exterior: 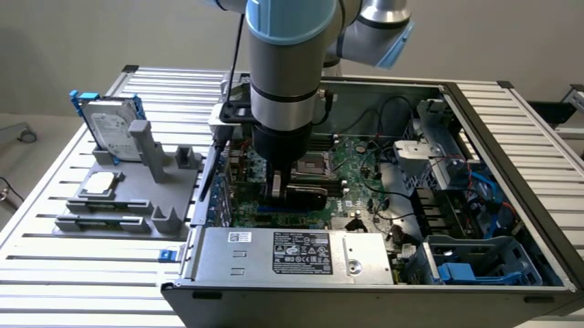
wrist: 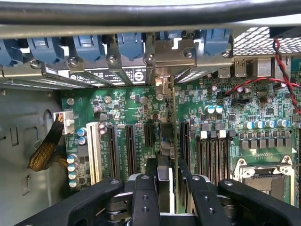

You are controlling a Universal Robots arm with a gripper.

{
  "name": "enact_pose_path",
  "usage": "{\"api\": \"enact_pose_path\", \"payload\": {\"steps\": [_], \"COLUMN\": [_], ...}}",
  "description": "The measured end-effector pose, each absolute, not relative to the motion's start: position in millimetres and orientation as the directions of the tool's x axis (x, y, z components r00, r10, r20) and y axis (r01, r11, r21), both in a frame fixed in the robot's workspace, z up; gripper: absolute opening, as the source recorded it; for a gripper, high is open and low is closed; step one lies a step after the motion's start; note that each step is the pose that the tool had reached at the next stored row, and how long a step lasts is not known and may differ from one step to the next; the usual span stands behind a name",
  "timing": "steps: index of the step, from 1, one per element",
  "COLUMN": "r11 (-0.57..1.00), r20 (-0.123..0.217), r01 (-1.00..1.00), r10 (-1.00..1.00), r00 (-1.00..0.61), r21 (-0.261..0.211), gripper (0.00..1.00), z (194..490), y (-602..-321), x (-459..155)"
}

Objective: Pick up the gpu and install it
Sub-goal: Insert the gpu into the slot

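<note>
Here, card (wrist: pixel 165 155) stood on edge over the green board (wrist: pixel 117 108), between the black slots, inside the open computer case (exterior: pixel 511 171). Clamped between the gripper (wrist: pixel 168 188) fingers (wrist: pixel 145 197). Gray parts holder (exterior: pixel 119 198) well apart, toward the exterior view's left.

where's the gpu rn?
The black gpu stands on edge between the claw fingers, inside the open computer case, over the green motherboard's black expansion slots.

Arm vertical, hand (wrist: pixel 168 188) down (fingers clamped)

The gripper (exterior: pixel 290 186) covers part of the gpu (wrist: pixel 167 155), whose lower edge is perhaps seated.
</note>
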State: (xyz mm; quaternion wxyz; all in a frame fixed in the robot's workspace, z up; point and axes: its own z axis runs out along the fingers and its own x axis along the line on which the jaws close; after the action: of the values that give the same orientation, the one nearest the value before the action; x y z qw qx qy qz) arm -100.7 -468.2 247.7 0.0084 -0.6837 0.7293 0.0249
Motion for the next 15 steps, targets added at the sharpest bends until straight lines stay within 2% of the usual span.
{"api": "enact_pose_path", "payload": {"steps": [15], "r11": [0.064], "r20": [-0.046], "r01": [-0.998], "r10": [-0.997], "r00": [-0.065], "r21": [0.022], "gripper": [0.29], "z": [245.1], "y": [-468.2], "x": [-100.7]}}
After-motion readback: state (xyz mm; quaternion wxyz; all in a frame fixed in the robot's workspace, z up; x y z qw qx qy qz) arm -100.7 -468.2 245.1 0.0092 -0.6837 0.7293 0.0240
